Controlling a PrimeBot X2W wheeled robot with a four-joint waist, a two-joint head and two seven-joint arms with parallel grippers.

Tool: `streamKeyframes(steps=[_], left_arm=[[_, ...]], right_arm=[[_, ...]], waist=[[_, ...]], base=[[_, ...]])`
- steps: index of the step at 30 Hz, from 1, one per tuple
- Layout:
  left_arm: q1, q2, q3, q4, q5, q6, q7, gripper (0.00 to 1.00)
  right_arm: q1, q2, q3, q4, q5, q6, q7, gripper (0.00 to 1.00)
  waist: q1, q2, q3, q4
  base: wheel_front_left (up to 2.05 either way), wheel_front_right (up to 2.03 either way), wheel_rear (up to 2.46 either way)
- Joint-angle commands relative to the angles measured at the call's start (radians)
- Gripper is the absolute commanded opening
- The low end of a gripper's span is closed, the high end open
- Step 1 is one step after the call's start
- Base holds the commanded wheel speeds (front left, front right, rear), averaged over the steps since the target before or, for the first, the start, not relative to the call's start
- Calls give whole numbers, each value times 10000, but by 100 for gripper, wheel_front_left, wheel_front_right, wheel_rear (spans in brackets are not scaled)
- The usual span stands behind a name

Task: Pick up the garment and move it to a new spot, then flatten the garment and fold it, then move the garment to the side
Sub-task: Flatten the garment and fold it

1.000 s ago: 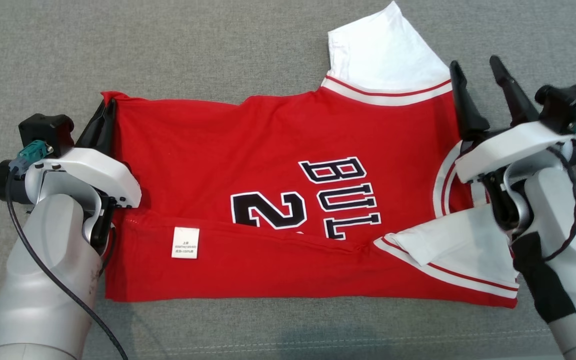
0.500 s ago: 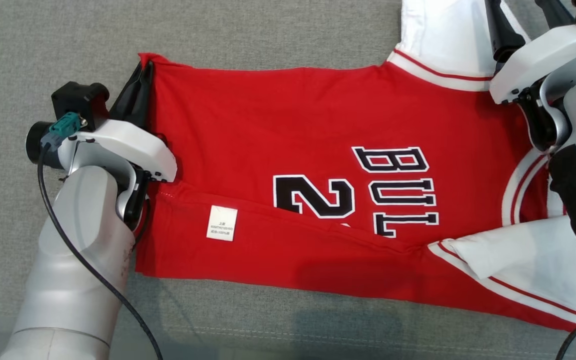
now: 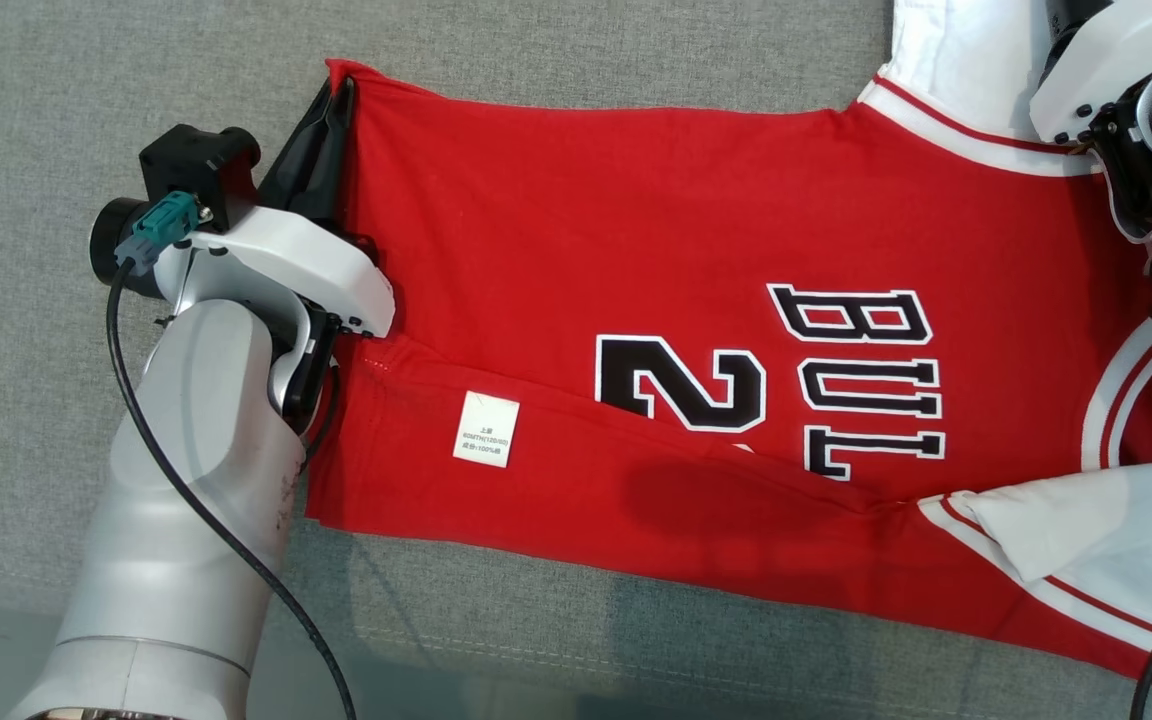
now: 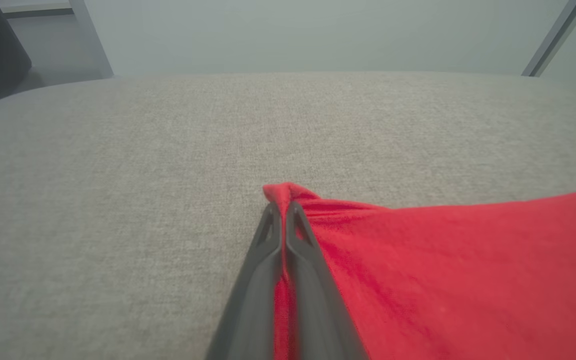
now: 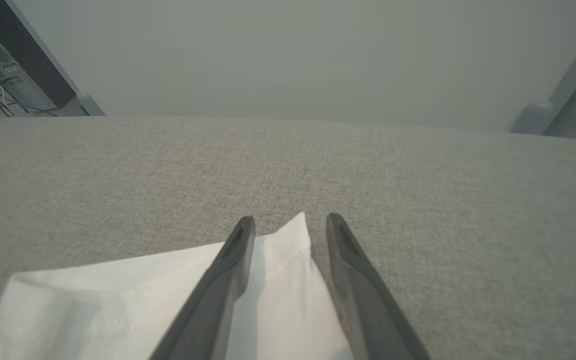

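Observation:
A red jersey with white sleeves and black lettering lies spread on the grey cushion, its near long edge folded over, showing a small white label. My left gripper is shut on the jersey's far left corner; in the left wrist view its fingers pinch the red cloth. At the upper right my right arm's wrist sits over the white sleeve, with the fingers cut off by the frame's edge. In the right wrist view that gripper stands open, straddling the white sleeve's tip.
The grey fabric cushion stretches to the left of and beyond the jersey. Its near edge with a seam runs along the bottom. A second white sleeve lies folded at the lower right. Metal frame legs stand beyond the cushion.
The head camera has shifted, so the whole scene slid right and up in view. My right gripper has moved from the collar area up over the far white sleeve. The left gripper keeps its hold.

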Motion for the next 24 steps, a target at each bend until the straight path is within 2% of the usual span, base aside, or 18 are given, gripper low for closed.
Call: streamKeyframes(steps=[1, 2, 3, 13, 24], left_arm=[[-8, 348, 227, -94, 109, 1, -45, 0], [-13, 336, 233, -105, 110, -5, -45, 0], [-13, 323, 232, -118, 123, -10, -45, 0], [153, 446, 589, -90, 186, -39, -45, 0], [882, 735, 1012, 197, 201, -58, -45, 0]], right_arm=[[86, 125, 243, 23, 146, 31, 174, 38], [50, 126, 307, 37, 197, 31, 170, 24], [20, 121, 375, 39, 230, 31, 114, 0], [-72, -100, 597, -183, 799, 31, -822, 0], [1431, -672, 1299, -2002, 2174, 31, -1028, 0]], waist=[[0, 0, 46, 23], [0, 0, 61, 22], [0, 0, 64, 18], [0, 0, -415, -296], [0, 0, -1425, -917]], base=[[0, 0, 0], [0, 0, 0], [0, 0, 0], [0, 0, 0], [0, 0, 0]])
